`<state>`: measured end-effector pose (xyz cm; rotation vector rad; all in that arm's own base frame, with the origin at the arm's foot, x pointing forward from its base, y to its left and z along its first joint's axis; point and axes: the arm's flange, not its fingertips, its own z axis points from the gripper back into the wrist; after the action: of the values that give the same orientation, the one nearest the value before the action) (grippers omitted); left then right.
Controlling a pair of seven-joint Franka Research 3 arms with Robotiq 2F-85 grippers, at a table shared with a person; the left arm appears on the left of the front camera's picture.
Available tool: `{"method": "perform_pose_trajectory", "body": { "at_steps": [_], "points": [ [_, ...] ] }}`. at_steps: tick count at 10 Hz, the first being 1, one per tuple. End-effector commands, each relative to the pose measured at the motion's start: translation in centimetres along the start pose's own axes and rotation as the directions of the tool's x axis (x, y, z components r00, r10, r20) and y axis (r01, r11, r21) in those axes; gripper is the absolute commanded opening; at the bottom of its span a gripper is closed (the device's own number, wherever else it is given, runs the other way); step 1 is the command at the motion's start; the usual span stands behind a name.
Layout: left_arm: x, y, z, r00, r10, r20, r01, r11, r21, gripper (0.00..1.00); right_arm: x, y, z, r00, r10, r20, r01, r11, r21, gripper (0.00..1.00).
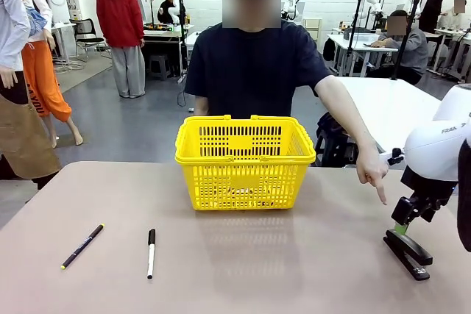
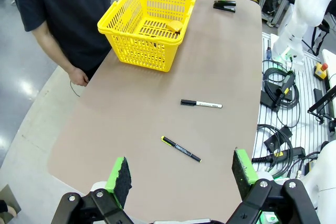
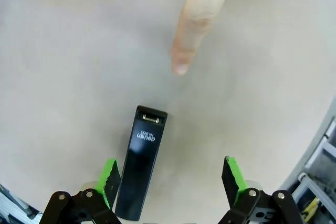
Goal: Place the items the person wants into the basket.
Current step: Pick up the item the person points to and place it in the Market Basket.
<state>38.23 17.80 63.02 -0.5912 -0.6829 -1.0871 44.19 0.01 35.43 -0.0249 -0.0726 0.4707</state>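
Pointing straight down at the black stapler (image 1: 408, 254), the person's hand (image 1: 370, 169) marks it as the wanted item, while the right hand (image 3: 170, 179) hangs over it with its green pads spread wide and nothing between them. The stapler lies flat on the desk (image 1: 243, 270), near the right edge and well apart from the yellow basket (image 1: 245, 161) at the far middle.

The chief risk, judged from the right wrist view, is a missed or skewed grasp: the stapler sits off-centre, close against one pad (image 3: 109, 178) with a broad gap to the other, so closing as it stands could push the stapler sideways or pinch only its edge. The person's fingertip is also near (a descent now could brush it). The stapler's smooth top may slip if caught near one end.

The left hand (image 2: 181, 179) is likewise open and empty, held high over the near end of the desk, facing a black pen (image 2: 181, 148) and a white marker (image 2: 201, 103). In the basket a small yellow object (image 2: 174, 26) rests on the floor beside the near wall; what it is cannot be told for certain.
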Motion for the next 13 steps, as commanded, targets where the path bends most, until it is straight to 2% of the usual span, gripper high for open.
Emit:
{"method": "perform_pose_trajectory", "body": {
  "at_steps": [1, 5, 7, 8, 9, 10, 11, 13],
  "points": [
    [0.0, -0.1, 0.0, 1.0, -0.019, 0.022, 0.019, 1.0, -0.002, 1.0, 1.2, -0.1, -0.7, 1.0, -0.012, -0.018, 0.012, 1.0, -0.006, 1.0],
    [0.0, -0.1, 0.0, 1.0, -0.019, 0.022, 0.019, 1.0, -0.002, 1.0, 1.3, 0.4, -3.0, 0.995, 0.017, -0.094, -0.014, 0.999, 0.033, 1.0],
    [0.0, -0.1, 0.0, 1.0, -0.019, 0.022, 0.019, 1.0, -0.002, 1.0, 1.1, 0.8, -3.4, 0.994, 0.034, -0.107, -0.031, 0.999, 0.032, 1.0],
    [0.0, -0.1, 0.0, 1.0, -0.019, 0.022, 0.019, 1.0, -0.002, 1.0, 0.9, 0.8, -3.4, 0.991, 0.078, -0.105, -0.074, 0.996, 0.043, 1.0],
    [0.0, -0.1, 0.0, 1.0, -0.019, 0.022, 0.019, 1.0, -0.002, 1.0, 0.9, 1.0, -3.3, 0.992, 0.057, -0.11, -0.052, 0.997, 0.048, 1.0],
    [0.0, -0.1, 0.0, 1.0, -0.019, 0.022, 0.019, 1.0, -0.002, 1.0, 0.4, 1.2, -2.7, 0.988, 0.097, -0.12, -0.086, 0.992, 0.096, 1.0],
    [0.0, -0.1, 0.0, 1.0, -0.019, 0.022, 0.019, 1.0, -0.002, 1.0, 0.7, 1.0, -3.6, 0.995, 0.042, -0.096, -0.037, 0.998, 0.048, 1.0],
    [0.0, -0.1, 0.0, 1.0, -0.019, 0.022, 0.019, 1.0, -0.002, 1.0, 0.7, 1.0, -3.6, 0.995, 0.042, -0.096, -0.037, 0.998, 0.048, 1.0]
  ]
}}
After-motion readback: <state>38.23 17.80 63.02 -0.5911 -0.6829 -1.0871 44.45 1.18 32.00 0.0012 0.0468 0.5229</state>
